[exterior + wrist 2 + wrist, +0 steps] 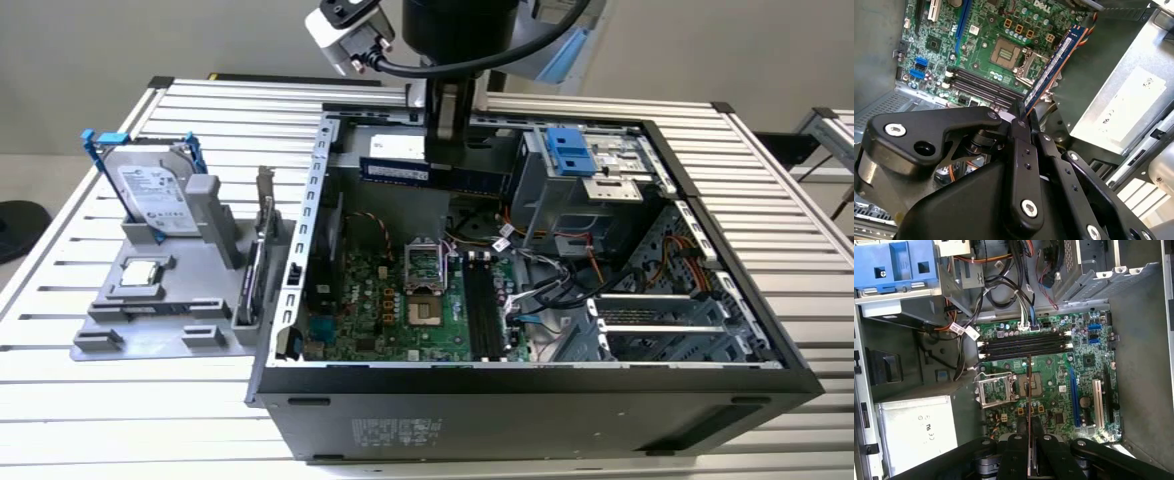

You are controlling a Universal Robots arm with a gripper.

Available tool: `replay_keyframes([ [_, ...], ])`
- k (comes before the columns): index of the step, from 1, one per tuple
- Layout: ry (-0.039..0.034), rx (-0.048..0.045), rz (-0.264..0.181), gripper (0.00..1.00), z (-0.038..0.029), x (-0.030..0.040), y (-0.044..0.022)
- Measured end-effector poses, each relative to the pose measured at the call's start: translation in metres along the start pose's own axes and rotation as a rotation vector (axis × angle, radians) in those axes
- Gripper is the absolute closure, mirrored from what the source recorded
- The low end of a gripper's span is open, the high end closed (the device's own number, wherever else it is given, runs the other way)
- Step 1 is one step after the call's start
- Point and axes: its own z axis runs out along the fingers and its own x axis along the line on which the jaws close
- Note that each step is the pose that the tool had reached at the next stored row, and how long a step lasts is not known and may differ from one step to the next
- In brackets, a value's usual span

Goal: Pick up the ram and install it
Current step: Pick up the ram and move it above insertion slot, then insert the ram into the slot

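Ram [398, 170], white sticker on it, hangs over the far end of the open case [534, 400] on the worktop [134, 420] in the exterior view, claw [447, 150] clamped on it. Second wrist view: blue stick above the motherboard [939, 45]. First wrist view: edge-on, near the black memory slots [1024, 345].

Slim blue ram [398, 172] hangs level above the motherboard [367, 300].

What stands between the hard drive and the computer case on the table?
In the exterior view, an upright card with a metal bracket stands in the gray holder, between the hard drive and the computer case.
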Motion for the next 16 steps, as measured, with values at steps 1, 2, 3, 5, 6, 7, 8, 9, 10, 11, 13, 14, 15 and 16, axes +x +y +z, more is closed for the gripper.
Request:
replay_keyframes([
  [1,0.0000,0.0001,0.004,1.00,0.0000,0.0000,0.0000],
  [2,0.0000,0.0001,0.007,1.00,0.0000,0.0000,0.0000],
  [3,-0.0002,0.0003,0.010,1.00,0.0000,0.0000,0.0000],
  [5,-0.0003,0.0004,0.017,1.00,0.0000,0.0000,0.0000],
  [6,-0.0004,0.0005,0.021,1.00,0.0000,0.0000,0.0000],
  [7,-0.0004,0.0006,0.024,1.00,0.0000,0.0000,0.0000],
  [8,-0.0005,0.0007,0.028,1.00,0.0000,0.0000,0.0000],
  [9,-0.0005,0.0008,0.031,1.00,0.0000,0.0000,0.0000],
  [10,-0.0006,0.0009,0.034,1.00,0.0000,0.0000,0.0000],
  [11,-0.0007,0.0010,0.038,1.00,0.0000,0.0000,0.0000],
  [13,-0.0007,0.0011,0.044,1.00,0.0000,0.0000,0.0000],
  [14,-0.0007,0.0012,0.047,1.00,0.0000,0.0000,0.0000],
  [15,-0.0008,0.0013,0.050,1.00,0.0000,0.0000,0.0000],
  [16,-0.0009,0.0014,0.054,1.00,0.0000,0.0000,0.0000],
])
